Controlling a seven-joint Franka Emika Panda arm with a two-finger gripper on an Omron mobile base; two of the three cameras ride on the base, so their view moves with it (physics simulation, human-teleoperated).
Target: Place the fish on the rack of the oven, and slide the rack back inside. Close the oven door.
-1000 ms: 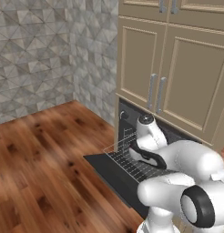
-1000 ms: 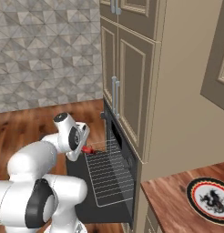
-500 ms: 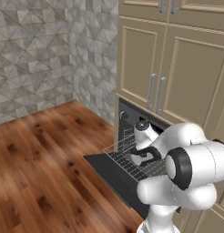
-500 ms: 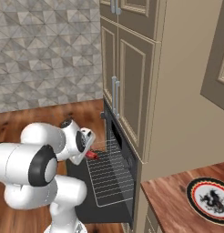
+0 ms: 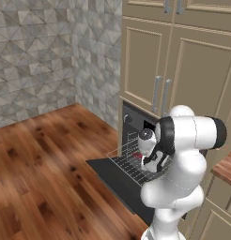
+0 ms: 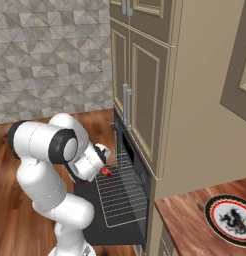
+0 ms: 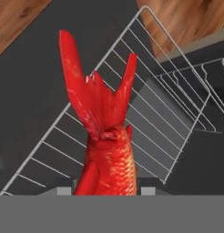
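Hand view: end effector (image 7: pixel 104 191) pinches the red fish (image 7: pixel 104 136), tail pointing away, above the pulled-out rack (image 7: pixel 145 113). Right base view shows the fish (image 6: pixel 106 171) over the rack's (image 6: pixel 120 195) far left corner, oven door (image 6: pixel 92 220) down

– Where does the fish (image 7: pixel 106 150) sit?

– It is between the fingers of the gripper (image 6: pixel 104 169), above the rack (image 6: pixel 120 192), near the rack's far left corner.

– And the rack?

– It is pulled out of the oven (image 6: pixel 133 170) and lies over the oven door (image 5: pixel 118 179), which is folded down flat in front of the oven.

– What is around the oven?

– Cabinets (image 5: pixel 183 70) are above it. A counter (image 6: pixel 195 225) is to its right, and a plate (image 6: pixel 230 220) lies on it.
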